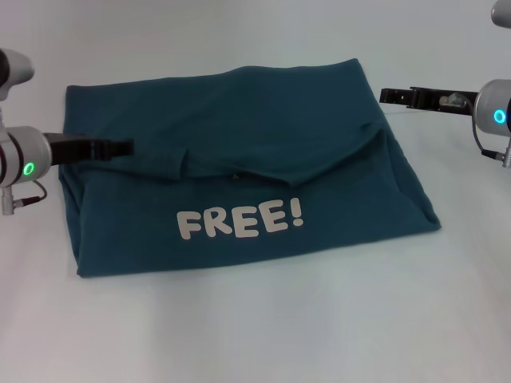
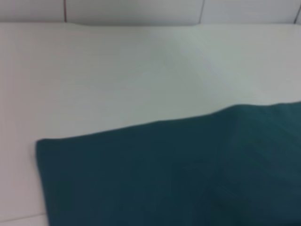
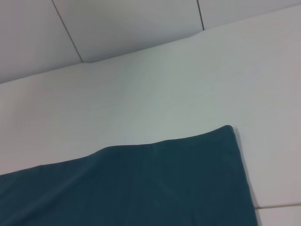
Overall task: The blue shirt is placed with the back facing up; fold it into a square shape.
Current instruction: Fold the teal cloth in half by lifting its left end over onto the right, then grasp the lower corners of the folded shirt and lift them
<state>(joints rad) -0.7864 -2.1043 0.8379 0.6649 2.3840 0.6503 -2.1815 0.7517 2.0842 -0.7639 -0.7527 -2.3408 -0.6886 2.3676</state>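
Note:
The blue shirt [image 1: 239, 159] lies folded into a rough rectangle on the white table, with the pale letters "FREE!" [image 1: 239, 221] facing up on its near half. A folded flap covers the far half, and its edge runs slantwise across the middle. My left gripper [image 1: 124, 148] reaches in low over the shirt's left edge. Just off the shirt's far right corner, my right gripper [image 1: 387, 96] hovers beside the cloth. The left wrist view shows a plain corner of the shirt [image 2: 188, 174], and the right wrist view shows another corner of the shirt [image 3: 155, 183].
The white table [image 1: 255, 335] stretches all around the shirt. A pale tiled wall [image 3: 117, 28] stands behind the table's far edge.

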